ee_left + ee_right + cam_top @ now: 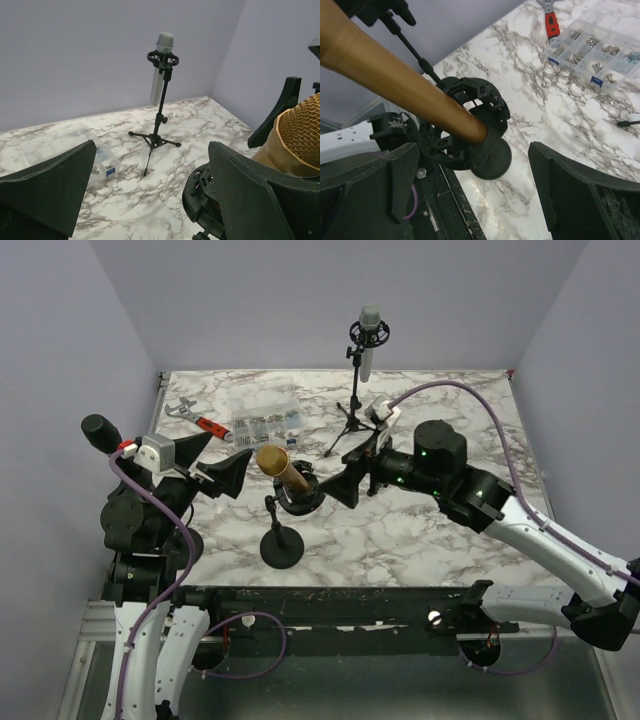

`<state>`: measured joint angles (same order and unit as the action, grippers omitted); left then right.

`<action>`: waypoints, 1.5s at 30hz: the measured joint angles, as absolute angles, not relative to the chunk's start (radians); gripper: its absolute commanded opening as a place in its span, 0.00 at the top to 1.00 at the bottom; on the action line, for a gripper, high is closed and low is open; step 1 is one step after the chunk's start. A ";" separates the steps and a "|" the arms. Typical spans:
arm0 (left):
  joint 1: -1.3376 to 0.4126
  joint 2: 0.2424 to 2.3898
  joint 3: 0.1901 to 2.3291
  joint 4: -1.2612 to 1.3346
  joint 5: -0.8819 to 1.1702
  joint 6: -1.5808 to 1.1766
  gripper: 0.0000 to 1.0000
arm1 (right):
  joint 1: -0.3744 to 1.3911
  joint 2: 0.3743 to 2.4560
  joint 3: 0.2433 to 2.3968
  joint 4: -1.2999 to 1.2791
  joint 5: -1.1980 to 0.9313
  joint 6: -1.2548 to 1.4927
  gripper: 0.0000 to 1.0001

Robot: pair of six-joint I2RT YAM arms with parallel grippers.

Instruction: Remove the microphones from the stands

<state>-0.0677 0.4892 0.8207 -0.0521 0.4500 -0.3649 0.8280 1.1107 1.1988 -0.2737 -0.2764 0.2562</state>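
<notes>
Just ahead of right jaws: microphone [395, 80]

Gold microphone [284, 471], black stand [281, 545], seemingly red-handled wrench [198, 420]

Gold microphone [285, 472] with smooth metallic body and fine mesh head, matt black stand [281, 545], polished marble-patterned surface [420, 540] in white and grey, satin silver microphone [368, 345] behind, clear glossy plastic box [265, 412], bare metal wrench [195, 418] with red grip.
</notes>
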 measured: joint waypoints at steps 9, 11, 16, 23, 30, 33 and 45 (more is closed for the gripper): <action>-0.068 0.490 0.809 -0.048 0.450 -0.364 0.01 | 1.262 1.252 1.221 -0.194 0.268 0.110 0.00; -0.068 0.490 0.809 -0.048 0.450 -0.364 0.01 | 1.345 1.293 1.243 -0.156 0.409 0.044 0.00; -0.068 0.490 0.809 -0.048 0.450 -0.364 0.01 | 1.421 1.367 1.261 -0.038 0.672 -0.083 0.00; -0.068 0.490 0.809 -0.048 0.450 -0.363 0.01 | 1.421 1.382 1.265 0.093 0.824 -0.176 0.04; -0.068 0.490 0.804 -0.048 0.450 -0.363 0.02 | 1.421 1.421 1.293 0.134 0.825 -0.211 0.23; -0.068 0.490 0.804 -0.048 0.450 -0.363 0.01 | 1.422 1.436 1.293 0.134 0.818 -0.219 0.30; -0.068 0.495 0.801 -0.048 0.450 -0.363 0.01 | 1.433 1.447 1.294 0.179 0.815 -0.283 0.65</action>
